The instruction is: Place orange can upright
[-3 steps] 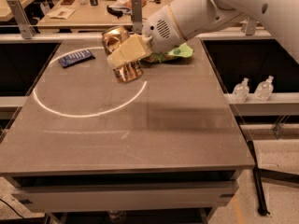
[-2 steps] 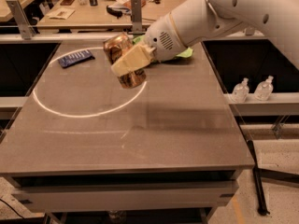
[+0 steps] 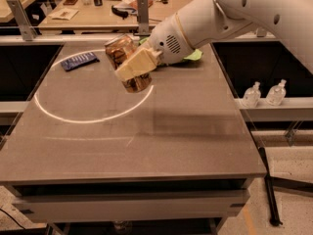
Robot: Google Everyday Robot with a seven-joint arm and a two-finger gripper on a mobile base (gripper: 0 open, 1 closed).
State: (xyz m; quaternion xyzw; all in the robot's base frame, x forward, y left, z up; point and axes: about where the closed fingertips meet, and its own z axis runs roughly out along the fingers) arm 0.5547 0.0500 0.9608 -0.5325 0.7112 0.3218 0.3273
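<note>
The cream fingers [image 3: 139, 65] are clamped across the middle of the orange can [image 3: 120, 50]. The gripper [image 3: 133, 71] reaches in from the right over the far part of the table [image 3: 195, 146]. The can leans, its lower end well above the table. Its markings are too blurred to read. A dark blue packet [image 3: 79, 60] lies to the left, lettering illegible. Something green [image 3: 196, 55] peeks out behind the arm [image 3: 234, 13].

Grey table [image 3: 195, 146], wooden bench [image 3: 98, 18] behind (cluttered), speckled floor [image 3: 293, 199] at right.
</note>
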